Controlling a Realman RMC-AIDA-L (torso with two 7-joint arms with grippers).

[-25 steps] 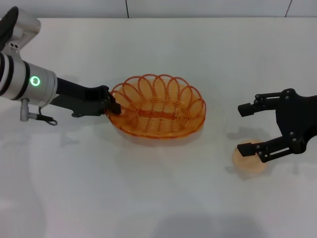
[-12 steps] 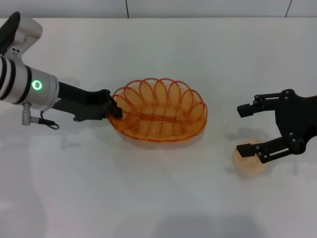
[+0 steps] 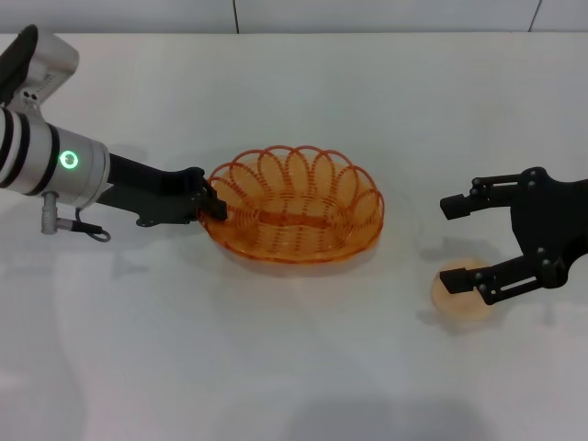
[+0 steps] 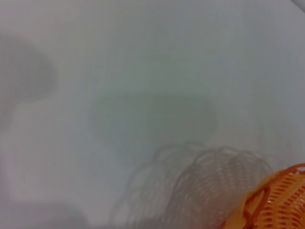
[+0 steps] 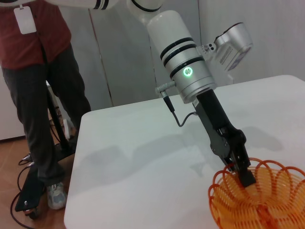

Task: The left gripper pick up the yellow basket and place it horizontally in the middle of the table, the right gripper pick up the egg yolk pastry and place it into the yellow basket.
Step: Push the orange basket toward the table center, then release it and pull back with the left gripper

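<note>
From the head view, the left pincer (image 3: 209, 204) is clamped on the left rim of the orange basket (image 3: 296, 207), which sits long-side across, near the middle of the white table (image 3: 276, 367); whether its base rests fully on the surface I cannot tell. So the basket step looks nearly done, pending release. The right pincer (image 3: 459, 241) hangs spread wide over the egg yolk pastry (image 3: 464, 292), a smooth pale dome well to the right of the basket; grasp and transfer remain.

The left wrist view shows only a corner of the basket (image 4: 271, 202), glossy orange translucent wire, woven finely, with its lattice shadow on the matte table.

The right wrist view shows the left pincer (image 5: 243, 172) pinching a looped scallop of the basket's rim (image 5: 261, 200); beside the table stands a person (image 5: 43, 71).
</note>
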